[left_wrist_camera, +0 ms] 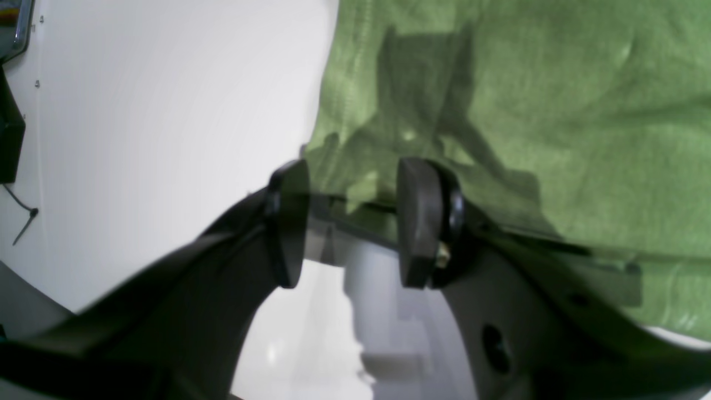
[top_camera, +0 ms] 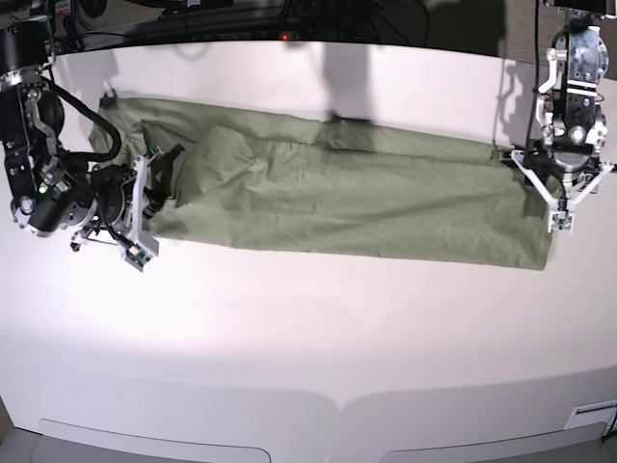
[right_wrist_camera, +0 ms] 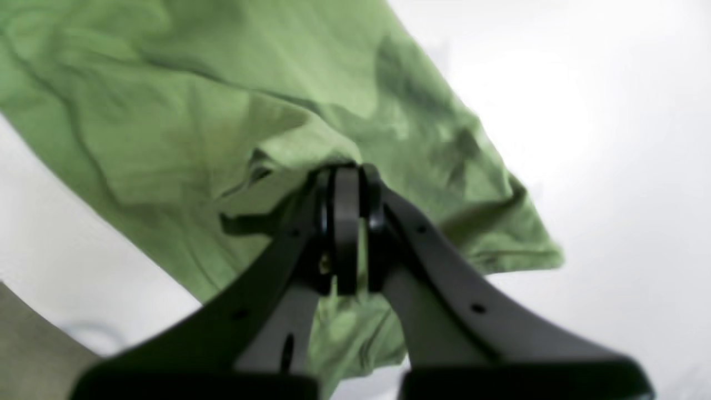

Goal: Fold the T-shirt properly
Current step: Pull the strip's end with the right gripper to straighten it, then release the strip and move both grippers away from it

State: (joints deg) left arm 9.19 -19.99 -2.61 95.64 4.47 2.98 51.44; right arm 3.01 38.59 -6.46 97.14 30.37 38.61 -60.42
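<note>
The sage-green T-shirt (top_camera: 337,203) lies in a long wrinkled strip across the white table (top_camera: 308,328). My right gripper (top_camera: 164,183) is at the strip's left end. In the right wrist view it (right_wrist_camera: 345,222) is shut on a bunched fold of the T-shirt (right_wrist_camera: 166,111). My left gripper (top_camera: 551,198) is at the strip's right end. In the left wrist view it (left_wrist_camera: 354,222) is open, with the hemmed edge of the T-shirt (left_wrist_camera: 527,83) just at its fingertips (left_wrist_camera: 419,222). The collar and its label are hidden.
Dark cables and equipment (top_camera: 241,19) line the table's back edge. The table's rounded front edge (top_camera: 337,400) is near the camera. A black box (left_wrist_camera: 8,139) sits at the far left of the left wrist view.
</note>
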